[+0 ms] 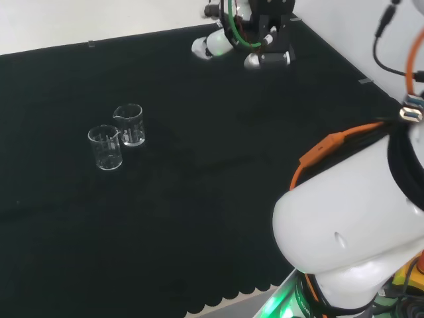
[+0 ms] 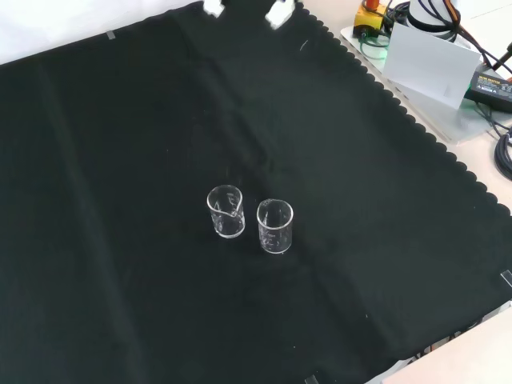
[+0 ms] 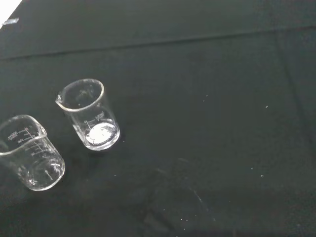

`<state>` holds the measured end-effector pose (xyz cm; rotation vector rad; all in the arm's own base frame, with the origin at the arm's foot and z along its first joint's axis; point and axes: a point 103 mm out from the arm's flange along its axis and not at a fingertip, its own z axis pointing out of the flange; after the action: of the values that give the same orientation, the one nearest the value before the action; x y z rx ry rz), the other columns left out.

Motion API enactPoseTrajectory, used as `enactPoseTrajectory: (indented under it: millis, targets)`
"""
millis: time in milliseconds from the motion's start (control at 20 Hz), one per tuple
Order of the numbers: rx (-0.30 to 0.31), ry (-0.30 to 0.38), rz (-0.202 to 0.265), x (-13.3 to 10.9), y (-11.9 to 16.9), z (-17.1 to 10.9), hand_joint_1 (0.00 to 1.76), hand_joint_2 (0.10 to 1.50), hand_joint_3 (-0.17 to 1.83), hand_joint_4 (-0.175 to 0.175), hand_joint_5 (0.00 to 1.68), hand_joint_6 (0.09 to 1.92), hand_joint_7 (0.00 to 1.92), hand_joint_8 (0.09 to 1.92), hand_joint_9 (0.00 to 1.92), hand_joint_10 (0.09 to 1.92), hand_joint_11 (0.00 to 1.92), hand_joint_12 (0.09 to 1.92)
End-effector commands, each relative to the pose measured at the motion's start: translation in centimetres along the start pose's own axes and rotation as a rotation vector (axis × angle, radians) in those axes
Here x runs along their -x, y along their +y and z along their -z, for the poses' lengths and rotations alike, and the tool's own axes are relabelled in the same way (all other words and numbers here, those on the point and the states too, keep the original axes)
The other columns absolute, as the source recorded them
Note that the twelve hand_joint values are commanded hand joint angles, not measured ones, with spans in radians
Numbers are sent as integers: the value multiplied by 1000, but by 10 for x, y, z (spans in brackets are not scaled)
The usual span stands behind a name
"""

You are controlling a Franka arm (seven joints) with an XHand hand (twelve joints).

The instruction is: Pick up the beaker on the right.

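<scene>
From the head view, the hand [image 1: 255, 40] hangs far off, well apart from two beakers; whether it is clenched, I cannot tell; front view — the right-hand beaker [image 2: 274, 226] stands upright; wrist view: thin, slippery, breakable-looking glass — grip its walls.

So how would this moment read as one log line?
hand: high at cloth's far edge, holding nothing | beakers: two, upright, empty, untouched | pickup: not begun

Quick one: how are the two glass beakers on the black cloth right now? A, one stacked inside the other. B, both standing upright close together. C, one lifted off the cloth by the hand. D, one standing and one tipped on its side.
B: in the front view the left beaker and the right beaker both stand upright on the cloth, close together, with nothing holding them.
</scene>
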<state>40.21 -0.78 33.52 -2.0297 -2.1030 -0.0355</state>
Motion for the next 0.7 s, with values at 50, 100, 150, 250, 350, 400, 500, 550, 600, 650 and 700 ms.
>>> enactPoseTrajectory:
  millis: [50, 100, 150, 250, 350, 400, 500, 550, 600, 650, 700]
  targets:
    - [-3, 76, 93, 19, 92, -47, 641, 770, 543, -65, 247, 87, 129, 578, 216, 665, 0, 1026]
    - [-10, 89, 105, 18, 99, -53, 651, 753, 552, -66, 246, 87, 127, 580, 217, 666, 0, 1025]
    - [-16, 100, 114, 16, 106, -58, 661, 733, 570, -68, 245, 87, 125, 585, 218, 667, 0, 1025]
    - [-31, 138, 138, 13, 119, -69, 680, 694, 599, -72, 244, 87, 123, 596, 227, 674, 0, 1028]
    - [-29, 172, 166, 8, 130, -79, 690, 671, 618, -77, 247, 87, 123, 604, 236, 681, 0, 1032]
    - [-31, 180, 178, 6, 135, -83, 693, 662, 626, -80, 249, 87, 125, 610, 240, 684, 0, 1039]
    - [-32, 210, 196, 9, 140, -88, 697, 652, 635, -83, 254, 87, 132, 620, 246, 689, 0, 1048]
    - [-35, 219, 205, 9, 142, -91, 699, 648, 637, -85, 256, 87, 135, 624, 248, 691, 0, 1051]
    - [-40, 219, 211, 6, 147, -96, 701, 646, 639, -86, 258, 87, 137, 627, 250, 692, 0, 1054]
    - [-43, 221, 220, 2, 151, -101, 702, 644, 640, -87, 259, 87, 138, 628, 252, 693, 0, 1055]
    - [-49, 224, 228, -1, 155, -105, 703, 642, 641, -87, 261, 87, 138, 630, 254, 695, 0, 1058]
